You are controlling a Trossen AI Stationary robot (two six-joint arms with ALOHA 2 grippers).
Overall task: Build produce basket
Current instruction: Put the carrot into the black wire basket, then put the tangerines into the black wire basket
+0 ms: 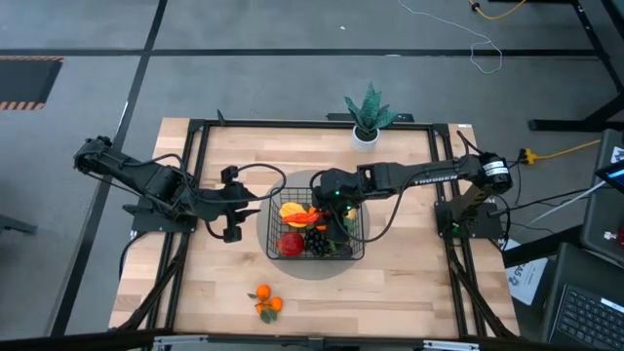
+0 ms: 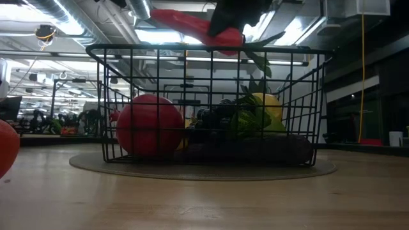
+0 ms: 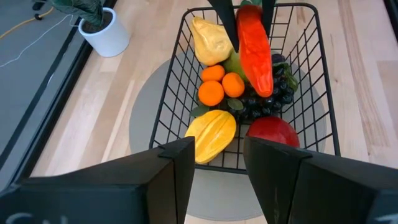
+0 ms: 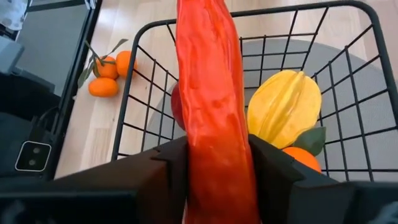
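Observation:
The black wire basket (image 1: 271,222) stands mid-table on a grey round mat. In it lie a red apple (image 3: 272,132), a yellow star fruit (image 3: 211,134), two oranges (image 3: 221,87), black grapes (image 3: 267,102) and a yellow pear (image 3: 210,40). My right gripper (image 4: 217,146) reaches in from the table's right and is shut on a long red-orange vegetable (image 3: 255,56) above the basket. My left gripper (image 3: 219,146) stands open and empty just left of the basket. My right gripper pinches the long vegetable between its two fingers (image 4: 168,162), at its thicker end (image 4: 217,168). The fingers slant down from the table's right and lie along it, and it sticks out past the fingertips. It is lifted clear, about at the basket's rim (image 2: 204,48).
A bunch of oranges with leaves (image 1: 265,302) lies on the table near the front edge. A potted green plant in a white pot (image 1: 368,122) stands at the far edge. Bare wood lies to the left and right of the basket.

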